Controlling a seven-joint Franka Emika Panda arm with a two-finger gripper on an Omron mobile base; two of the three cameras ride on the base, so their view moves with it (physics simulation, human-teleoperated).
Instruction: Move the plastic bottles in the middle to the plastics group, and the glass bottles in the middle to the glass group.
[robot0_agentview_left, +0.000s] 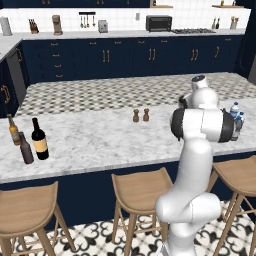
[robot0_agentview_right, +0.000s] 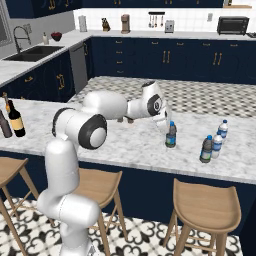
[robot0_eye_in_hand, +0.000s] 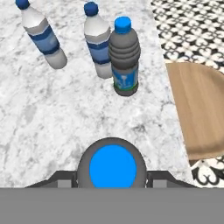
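A grey-tinted water bottle (robot0_agentview_right: 171, 135) stands upright on the marble bench (robot0_agentview_right: 130, 145), its blue cap seen from straight above in the hand view, set between the 2 dark tips of the hand (robot0_eye_in_hand: 113, 181). The tips sit close on either side of it, but I cannot tell if they grip it. Further right, near the bench's front edge, the second grey-tinted bottle (robot0_eye_in_hand: 124, 59) stands touching one of the 2 whitish water bottles (robot0_eye_in_hand: 97, 41). At the far left of the bench, the tall wine bottle (robot0_agentview_left: 39, 139) stands just beside the amber bottle (robot0_agentview_left: 13, 130) and the dark brown bottle (robot0_agentview_left: 25, 148). 2 small shakers (robot0_agentview_left: 140, 115) sit mid-bench. Wooden stools (robot0_agentview_left: 141, 192) line the front.
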